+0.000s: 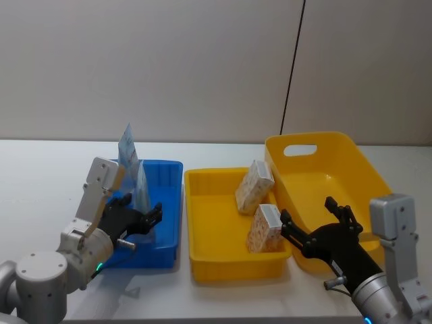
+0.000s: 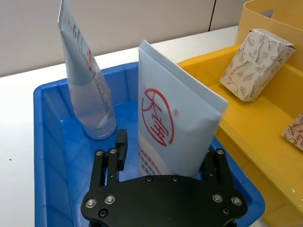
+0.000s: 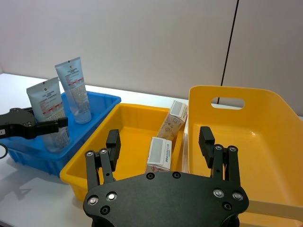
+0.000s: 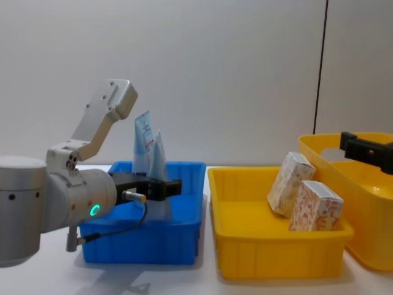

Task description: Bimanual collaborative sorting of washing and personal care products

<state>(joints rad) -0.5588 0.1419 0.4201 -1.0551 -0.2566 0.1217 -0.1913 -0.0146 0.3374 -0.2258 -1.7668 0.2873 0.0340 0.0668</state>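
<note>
The left pincer [image 2: 168, 146] is down in the blue bin [image 1: 170, 202], its fingers spread to either side of the near tube [image 2: 175, 123]. From the wrist view a strip of blue shows between one finger and the tube, so I'd call it straddling, not pinching. The right pincer [image 3: 159, 135] hangs spread wide with nothing in it, at the front right end of the yellow tray [image 1: 202, 229].

Biggest on the white table [image 1: 40, 169] is the yellow basket [image 1: 337, 145] with its handle slot, at the robot's right. Just beside it, the yellow tray holds both cartons. The upper carton [image 1: 254, 185] leans tilted toward the basket side, and the lower carton [image 1: 264, 227] stands in front of it. The blue bin holds both tubes cap-down with their crimped ends up, the far tube [image 2: 83, 71] at the back and the near tube ahead of it.

The tubes look light, soft and slick, and tippy on their caps. I'd take one across the flat body, low toward the stiffer shoulder, and squeeze gently. The cartons look light and stiff but crushable, and are best taken across two opposite flat faces.

The near tube carries a red ring with a brush-stroke character inside it and lines of red print beneath, too small to read. The far tube has red and grey small print, also unreadable. The cartons show a leafy pattern and a pale end flap.
</note>
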